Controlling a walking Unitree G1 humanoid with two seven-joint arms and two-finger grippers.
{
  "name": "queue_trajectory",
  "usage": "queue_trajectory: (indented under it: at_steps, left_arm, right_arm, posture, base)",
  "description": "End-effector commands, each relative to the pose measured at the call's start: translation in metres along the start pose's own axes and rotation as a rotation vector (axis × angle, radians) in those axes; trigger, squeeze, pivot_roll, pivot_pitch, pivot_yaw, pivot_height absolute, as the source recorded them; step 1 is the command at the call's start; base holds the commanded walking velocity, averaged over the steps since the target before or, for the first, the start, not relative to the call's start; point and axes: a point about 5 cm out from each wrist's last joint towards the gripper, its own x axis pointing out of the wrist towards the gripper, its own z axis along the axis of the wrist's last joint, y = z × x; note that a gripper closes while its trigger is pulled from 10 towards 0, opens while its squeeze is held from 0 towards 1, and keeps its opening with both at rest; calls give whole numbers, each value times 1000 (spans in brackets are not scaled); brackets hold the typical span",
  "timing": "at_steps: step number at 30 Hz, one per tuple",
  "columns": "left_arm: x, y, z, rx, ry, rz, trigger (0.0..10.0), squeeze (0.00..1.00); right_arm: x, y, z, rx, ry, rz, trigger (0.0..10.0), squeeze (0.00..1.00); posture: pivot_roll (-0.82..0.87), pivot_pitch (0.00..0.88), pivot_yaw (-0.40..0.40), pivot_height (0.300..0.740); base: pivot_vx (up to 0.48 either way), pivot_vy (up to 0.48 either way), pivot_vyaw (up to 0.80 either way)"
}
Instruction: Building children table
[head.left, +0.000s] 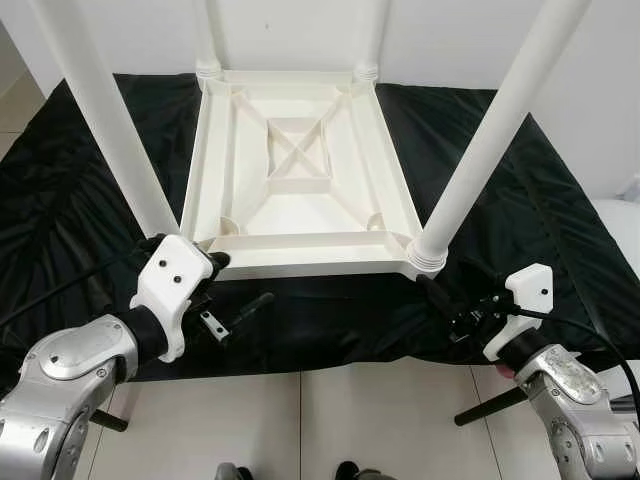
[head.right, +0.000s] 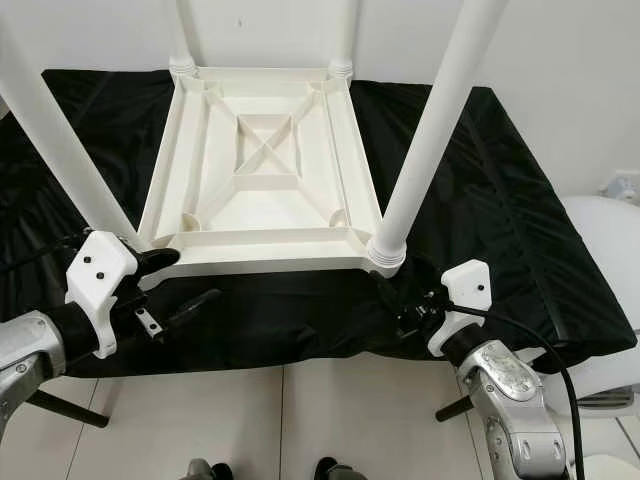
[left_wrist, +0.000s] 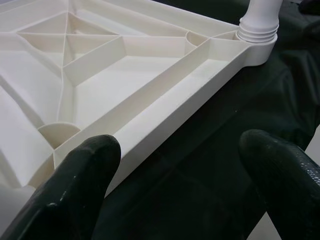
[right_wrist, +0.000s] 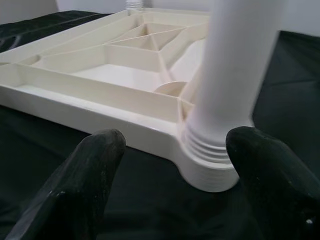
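Note:
A white plastic children's table (head.left: 300, 170) lies upside down on a black cloth (head.left: 560, 220), ribbed underside up. Legs stand in its corners: the front-left leg (head.left: 105, 120), the front-right leg (head.left: 490, 140) and two back legs (head.left: 207, 40). My left gripper (head.left: 235, 283) is open at the front-left corner, one finger (left_wrist: 85, 170) against the front rim (left_wrist: 165, 125). At the front-right corner my right gripper (head.left: 450, 310) is open too. It faces the threaded base of the front-right leg (right_wrist: 220, 100), a finger (right_wrist: 260, 165) on each side, just short of it.
The cloth's front edge hangs over a tiled floor (head.left: 300, 420). A white rounded object (head.right: 610, 240) stands to the right of the cloth. A dark bar (head.left: 490, 405) juts out low under my right arm. A white wall rises behind the table.

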Motion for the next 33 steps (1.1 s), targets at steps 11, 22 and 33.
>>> queue_trajectory:
  at_steps: [11,22,33]
  left_arm:
    - [47,-1,3,118,-43,-107,10000,0]
    - [83,2,-4,189,-41,-199,10000,0]
    - [123,5,-22,266,25,-295,10000,0]
  right_arm:
    - [-8,24,-9,55,71,160,10000,0]
    - [-10,24,-8,60,70,150,10000,0]
    - [-11,22,-2,57,50,140,10000,0]
  posture:
    - [-49,171,21,740]
    - [-77,139,40,740]
    - [-98,143,52,740]
  base:
    - [0,0,0]
    - [0,0,0]
    - [0,0,0]
